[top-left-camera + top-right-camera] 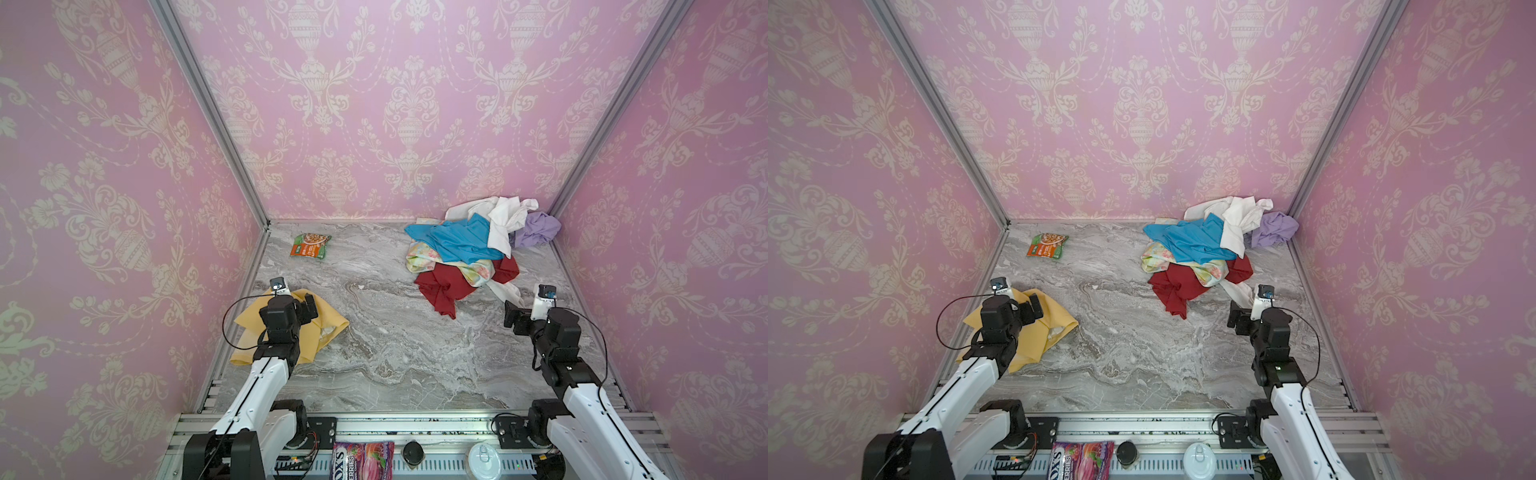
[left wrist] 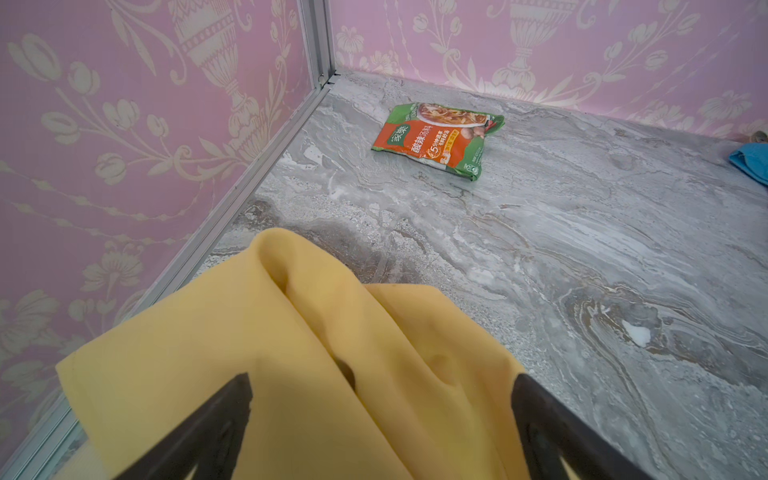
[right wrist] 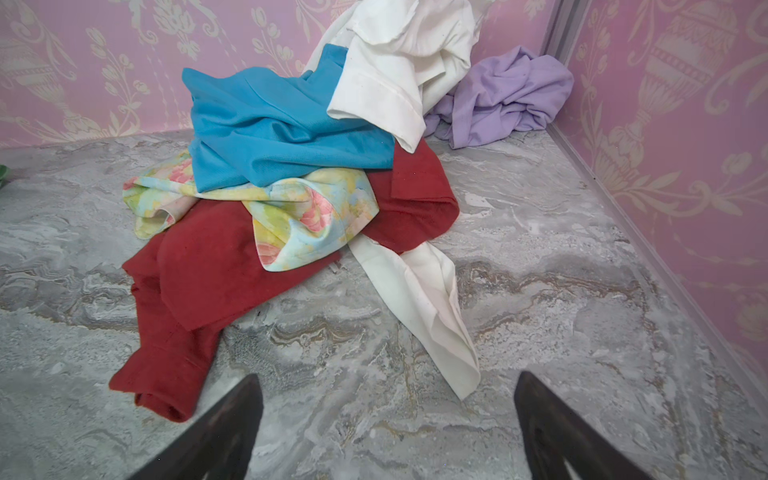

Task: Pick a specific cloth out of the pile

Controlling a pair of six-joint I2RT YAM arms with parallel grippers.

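The mustard-yellow cloth [image 1: 332,322] [image 1: 1054,320] lies crumpled by itself on the marble table, near the left wall in both top views. My left gripper [image 1: 309,307] [image 1: 1034,309] hovers over it, open. In the left wrist view the cloth [image 2: 291,353] spreads under and between the wide-apart fingers of the left gripper [image 2: 382,386]. The pile [image 1: 461,245] [image 1: 1196,245] [image 3: 282,124] of blue, dark red, white, lavender and floral cloths sits at the back right. My right gripper [image 1: 513,318] [image 1: 1237,318] [image 3: 388,378] stands open over bare marble just in front of the pile's white tail [image 3: 419,299].
A green and orange soup packet [image 1: 309,245] [image 2: 436,139] lies at the back left. Pink patterned walls with metal rails close in three sides. On the front rail sit a candy bag [image 1: 361,459], a black round cap [image 1: 412,453] and a white can lid [image 1: 484,459].
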